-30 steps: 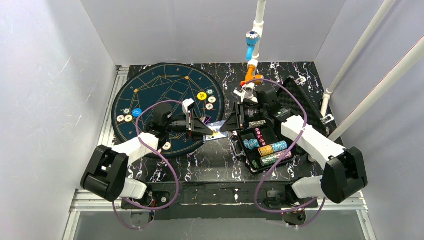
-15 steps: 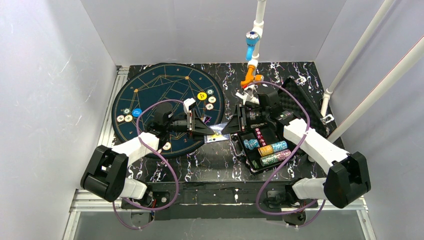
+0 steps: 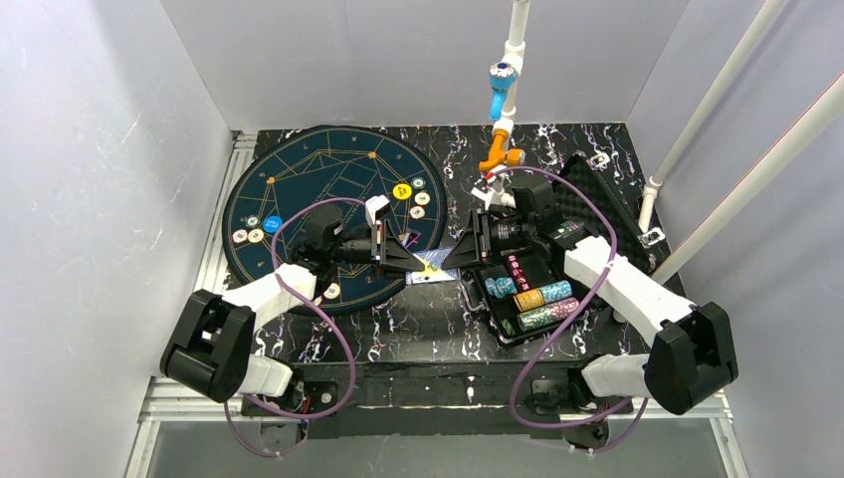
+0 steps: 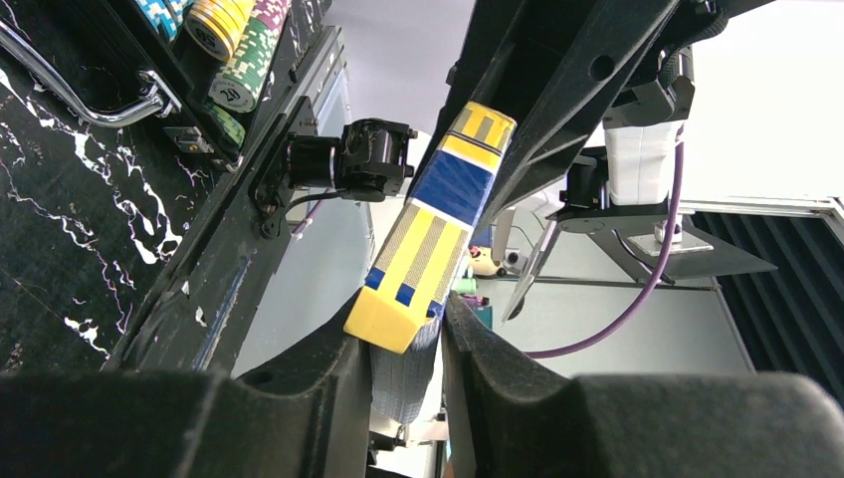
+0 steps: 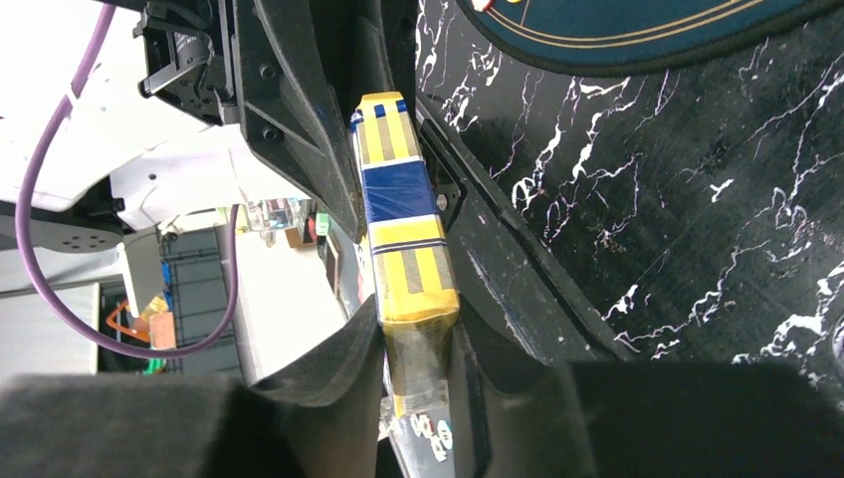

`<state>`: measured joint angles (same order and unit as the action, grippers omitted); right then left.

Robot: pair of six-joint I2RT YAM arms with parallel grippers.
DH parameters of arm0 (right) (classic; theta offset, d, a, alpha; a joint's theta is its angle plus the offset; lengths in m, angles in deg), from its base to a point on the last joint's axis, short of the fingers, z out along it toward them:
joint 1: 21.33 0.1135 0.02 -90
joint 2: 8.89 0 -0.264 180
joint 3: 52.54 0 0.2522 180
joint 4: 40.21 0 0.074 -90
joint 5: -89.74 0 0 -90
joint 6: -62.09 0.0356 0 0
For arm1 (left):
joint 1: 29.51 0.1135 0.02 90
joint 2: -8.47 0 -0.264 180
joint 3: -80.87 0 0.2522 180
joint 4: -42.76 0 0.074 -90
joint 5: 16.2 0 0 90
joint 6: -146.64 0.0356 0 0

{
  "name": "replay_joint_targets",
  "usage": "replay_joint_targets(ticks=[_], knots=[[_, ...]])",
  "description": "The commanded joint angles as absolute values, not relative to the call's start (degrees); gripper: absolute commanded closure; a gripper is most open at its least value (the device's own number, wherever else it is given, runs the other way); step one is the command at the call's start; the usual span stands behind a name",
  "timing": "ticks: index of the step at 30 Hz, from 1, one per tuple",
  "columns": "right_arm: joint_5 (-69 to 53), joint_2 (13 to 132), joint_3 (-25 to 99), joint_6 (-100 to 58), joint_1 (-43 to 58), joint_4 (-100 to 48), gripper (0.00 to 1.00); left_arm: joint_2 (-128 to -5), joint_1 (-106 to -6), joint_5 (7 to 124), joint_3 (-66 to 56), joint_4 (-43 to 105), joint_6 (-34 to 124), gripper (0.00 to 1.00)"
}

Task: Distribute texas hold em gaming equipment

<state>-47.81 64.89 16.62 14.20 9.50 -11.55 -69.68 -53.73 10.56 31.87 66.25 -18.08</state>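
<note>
**Top external view.** At the centre of the frame the left gripper (image 3: 411, 263) and the right gripper (image 3: 450, 258) meet tip to tip. A small card pack (image 3: 430, 266) bridges them in the air. It hangs over the marbled table (image 3: 398, 324), between the round mat (image 3: 318, 184) on the left and the open case (image 3: 597, 194) on the right. Loose chips (image 3: 401, 191) lie on the mat and chip stacks (image 3: 542, 297) sit in the case. At this size the jaws cannot be read.

**Left wrist view.** The yellow-and-blue pack runs aslant from bottom centre to upper centre. Its lower end is pinched between the left fingers (image 4: 333, 368), which are closed on it. Only that end is held, so the grip looks shallow, and a sideways pull could make the pack pivot or slip out.

**Right wrist view.** The right fingers (image 5: 343, 358) are closed on the pack's near end at bottom centre. Its far end sits in the left jaws near the top, so both tools hold it at once.

- If either arm draws back before the other lets go, the pack could be wrenched, bent or torn free.
- If both loosen together, it would drop onto the table short of the mat.
- The crowded fingertips could also knock each other.
</note>
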Motion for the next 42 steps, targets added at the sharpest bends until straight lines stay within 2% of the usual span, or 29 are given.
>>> replay_joint_targets(ticks=[1,3,5,8,10,11,14,16,19,20,21,23,25,27,29,30,31,33,34,36,38,39,40,42], knots=[[-50.02,64.33,16.97,14.80,10.13,-13.08,0.74,-69.31,-54.03,11.80,31.95,66.61,-19.24,0.73],[-50.13,64.24,17.03,14.96,10.05,-12.97,0.77,-69.61,-54.03,11.92,31.75,66.61,-19.53,0.71],[-49.98,64.33,17.13,15.53,9.91,-13.00,0.67,-70.00,-54.03,11.93,31.56,66.62,-19.64,0.68],[-50.38,64.41,16.86,16.18,9.86,-13.41,0.72,-70.29,-54.03,11.80,31.43,66.62,-19.90,0.66],[-50.11,64.41,17.00,16.40,9.89,-13.02,0.59,-70.39,-54.05,11.84,31.52,66.61,-19.95,0.65],[-50.30,64.41,16.94,16.69,9.87,-13.11,0.58,-70.41,-54.03,11.84,31.52,66.61,-20.04,0.65],[-50.47,64.50,16.59,17.03,9.79,-13.44,0.63,-70.49,-54.03,11.82,31.43,66.61,-20.00,0.64],[-49.69,64.43,16.76,17.08,9.78,-12.60,0.52,-70.55,-54.03,11.71,31.35,66.61,-20.00,0.64],[-50.37,64.67,16.56,17.35,9.78,-13.45,0.83,-70.64,-54.03,11.75,31.36,66.61,-20.08,0.64],[-49.98,64.67,16.76,17.32,9.70,-12.85,0.85,-70.65,-54.03,11.75,31.42,66.61,-20.09,0.64],[-49.63,64.60,16.84,17.11,9.62,-12.45,0.76,-70.76,-54.04,11.75,31.36,66.61,-20.04,0.64],[-49.50,64.59,16.83,17.16,9.60,-12.43,0.71,-70.77,-54.03,11.75,31.28,66.61,-20.01,0.64],[-48.92,64.51,16.94,16.74,9.52,-11.68,0.57,-70.73,-54.07,11.75,31.25,66.61,-20.04,0.64],[-49.89,64.59,16.58,17.10,9.52,-12.47,0.64,-70.72,-54.05,11.75,31.27,66.61,-20.04,0.64],[-49.31,64.50,16.64,16.53,9.44,-11.94,0.60,-70.72,-54.03,11.64,31.25,66.62,-20.00,0.63],[-50.54,64.62,16.44,16.67,9.43,-12.96,0.71,-70.75,-54.07,11.66,31.32,66.61,-20.00,0.63],[-50.44,64.67,16.32,16.70,9.34,-13.31,0.70,-70.65,-54.06,11.66,31.34,66.61,-20.00,0.63],[-48.77,64.52,17.13,15.45,9.17,-11.10,0.45,-70.65,-54.03,11.60,31.35,66.64,-20.07,0.63],[-49.45,64.50,16.90,15.75,9.16,-11.60,0.46,-70.63,-54.05,11.58,31.35,66.62,-20.01,0.63],[-49.03,64.31,16.65,16.06,9.16,-11.80,0.41,-70.56,-54.03,11.53,31.34,66.61,-20.00,0.63],[-50.54,64.36,16.13,15.81,9.16,-12.96,0.59,-70.63,-54.03,11.49,31.26,66.61,-20.03,0.63],[-50.57,64.31,15.99,16.16,9.10,-12.83,0.61,-70.63,-54.05,11.44,31.31,66.61,-20.07,0.63],[-49.45,64.14,16.53,15.42,9.01,-11.31,0.56,-70.65,-54.03,11.47,31.34,66.61,-20.08,0.63],[-50.43,64.29,16.28,15.15,8.99,-12.48,0.61,-70.64,-54.12,11.40,31.22,66.61,-20.11,0.63]])
